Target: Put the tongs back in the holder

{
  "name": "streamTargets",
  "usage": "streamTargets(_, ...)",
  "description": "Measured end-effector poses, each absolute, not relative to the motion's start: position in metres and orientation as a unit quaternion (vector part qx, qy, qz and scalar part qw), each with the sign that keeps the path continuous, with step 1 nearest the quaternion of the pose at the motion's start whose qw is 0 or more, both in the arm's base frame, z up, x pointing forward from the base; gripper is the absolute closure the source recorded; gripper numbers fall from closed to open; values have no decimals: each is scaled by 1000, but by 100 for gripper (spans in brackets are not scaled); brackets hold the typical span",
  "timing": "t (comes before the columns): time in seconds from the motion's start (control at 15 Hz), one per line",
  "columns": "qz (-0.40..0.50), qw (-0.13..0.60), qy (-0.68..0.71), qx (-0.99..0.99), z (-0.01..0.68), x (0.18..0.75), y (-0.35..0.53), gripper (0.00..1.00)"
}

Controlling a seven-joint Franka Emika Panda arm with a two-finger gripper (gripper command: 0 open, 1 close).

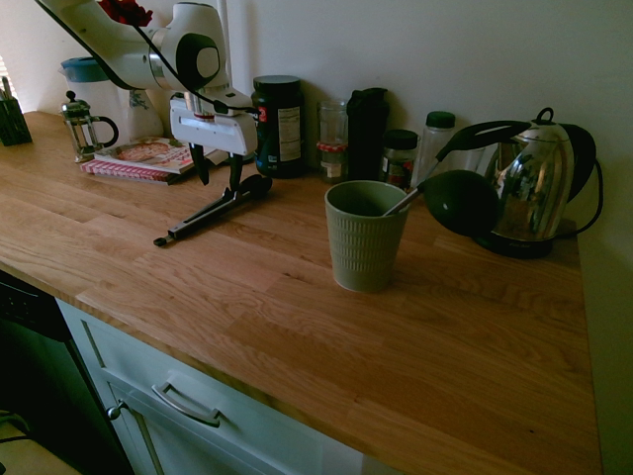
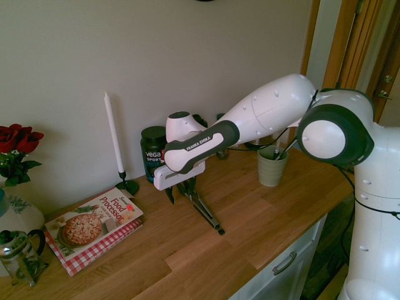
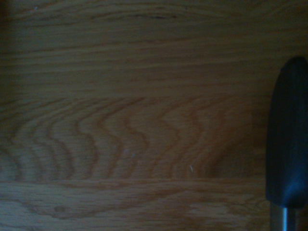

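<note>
The tongs (image 1: 208, 216) lie flat on the wooden counter, with their black tips toward the wall and the hinge end toward the counter's front edge. My gripper (image 1: 219, 170) hangs open just over the black-tipped end, holding nothing. From the other side, the gripper (image 2: 180, 190) stands above the tongs (image 2: 205, 211). One black tip of the tongs (image 3: 288, 139) shows in the wrist view. The holder (image 1: 364, 237), a ribbed sage-green cup, stands upright to the right of the tongs. It is also visible behind the arm as the holder (image 2: 272, 166).
A black ladle (image 1: 458, 201) leans out of the holder toward a steel kettle (image 1: 539, 183). Jars and bottles (image 1: 279, 125) line the wall. A cookbook (image 1: 148, 158) and a French press (image 1: 85, 127) sit at the left. A candle (image 2: 114, 139) stands by the wall.
</note>
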State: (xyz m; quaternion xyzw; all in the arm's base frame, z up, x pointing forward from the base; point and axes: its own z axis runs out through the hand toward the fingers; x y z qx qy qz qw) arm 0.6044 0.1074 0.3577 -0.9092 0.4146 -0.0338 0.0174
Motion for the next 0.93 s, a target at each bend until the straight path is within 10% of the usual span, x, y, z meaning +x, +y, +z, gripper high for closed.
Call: streamTargets(0.93,-58,3,412,-909,344,586,97,100)
